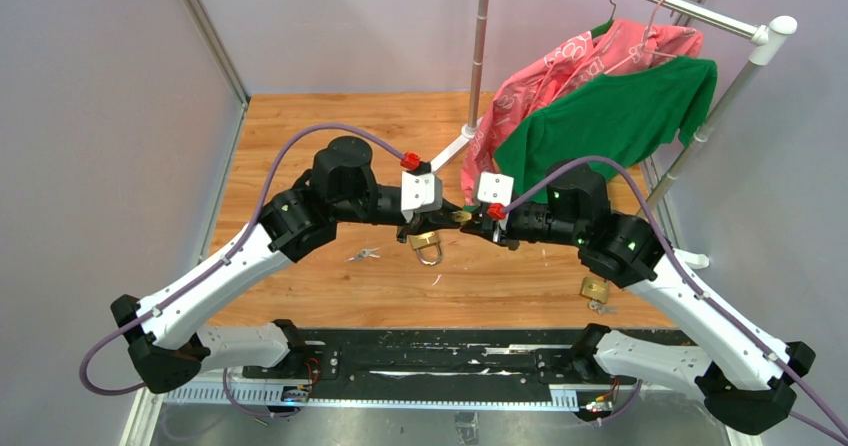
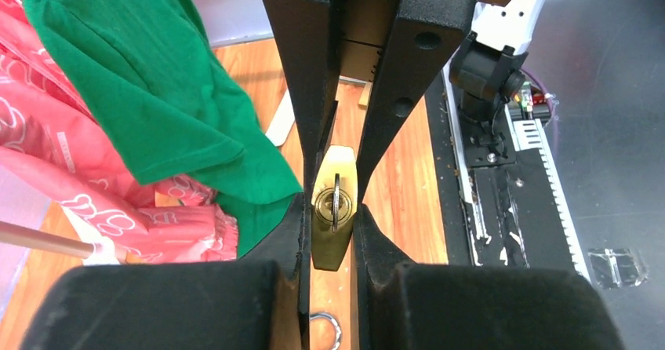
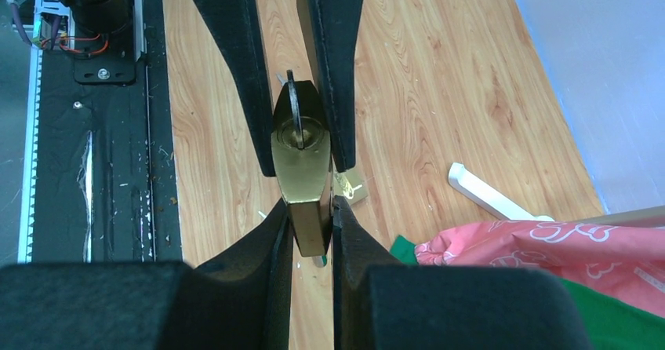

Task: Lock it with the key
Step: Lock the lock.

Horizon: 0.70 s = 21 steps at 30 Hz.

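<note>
A brass padlock hangs above the wooden table between my two grippers, its shackle pointing down. The key sits in its keyhole, edge-on in both wrist views, and is also visible as key. My left gripper is shut against the sides of the padlock at the keyhole end, with the key between its fingers. My right gripper is shut on the far end of the padlock body. In the top view the left gripper and right gripper meet nose to nose.
A second brass padlock lies near the table's front right edge. Loose keys lie on the wood at front left. A clothes rack at the back right carries a pink garment and a green shirt.
</note>
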Each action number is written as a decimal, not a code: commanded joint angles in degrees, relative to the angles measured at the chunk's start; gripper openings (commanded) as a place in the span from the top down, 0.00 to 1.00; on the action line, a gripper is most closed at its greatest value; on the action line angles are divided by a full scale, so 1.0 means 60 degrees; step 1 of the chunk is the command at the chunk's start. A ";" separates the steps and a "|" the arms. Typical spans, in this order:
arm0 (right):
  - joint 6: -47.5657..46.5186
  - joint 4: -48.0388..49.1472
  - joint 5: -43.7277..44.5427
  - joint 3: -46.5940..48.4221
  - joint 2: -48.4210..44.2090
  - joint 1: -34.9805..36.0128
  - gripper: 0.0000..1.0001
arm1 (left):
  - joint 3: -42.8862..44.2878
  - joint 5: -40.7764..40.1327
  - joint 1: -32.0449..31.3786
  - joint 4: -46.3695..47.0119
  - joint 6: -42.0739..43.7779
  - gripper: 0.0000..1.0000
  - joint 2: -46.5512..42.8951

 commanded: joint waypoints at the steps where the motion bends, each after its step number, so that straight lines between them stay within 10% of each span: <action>1: 0.0258 0.0766 0.0619 0.0088 -0.0394 0.0107 0.89 | -0.0243 -0.0824 -0.0065 0.0688 -0.0529 1.00 -0.0411; 4: 0.0648 0.1050 0.1210 -0.0060 -0.0634 0.0099 0.43 | -0.0203 -0.0884 0.0108 0.1276 -0.1101 1.00 -0.0612; 6: 0.1085 0.1190 0.1553 -0.0126 -0.0795 0.0099 0.30 | -0.0096 -0.0734 0.0279 0.1748 -0.1874 1.00 -0.0678; 13: 0.3172 0.2592 0.1613 -0.1472 -0.2201 -0.0040 0.14 | -0.0364 0.0065 0.0867 0.3325 -0.4413 1.00 -0.1346; 21: 0.6644 0.6375 0.0971 -0.2111 -0.2155 -0.0032 0.16 | -0.0724 0.0230 0.1363 0.6332 -0.6738 1.00 -0.1834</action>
